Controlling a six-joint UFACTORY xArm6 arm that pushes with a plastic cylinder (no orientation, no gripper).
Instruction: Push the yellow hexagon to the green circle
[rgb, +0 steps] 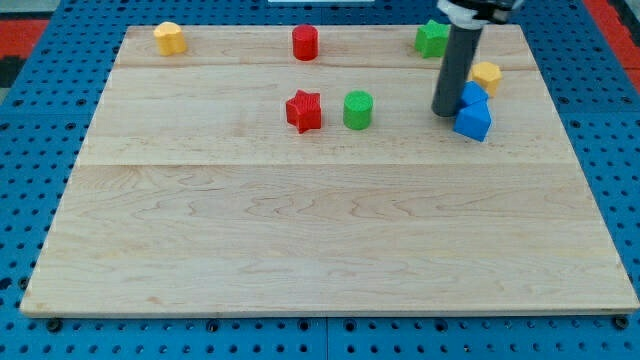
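The rod comes down from the view's top right, and my tip (445, 112) rests on the counter (320, 240) just left of two blue blocks — a smaller one (474, 95) touching a larger, angular one (474, 121) below it. There are no fingers here to be wide or narrow, only the plain rod end.

A yellow block (487, 75) sits just above and right of the blue pair, seemingly touching the upper one; its shape is partly hidden. Another yellow block (169, 37), which is not the hexagon, stands far off in the top left corner.

The green circle (358, 109) is near the middle, well left of my tip, with a red star (304, 111) just beside it on its left. A red cylinder (305, 42) stands at the top edge — and a green block (432, 38) is partly behind the rod.
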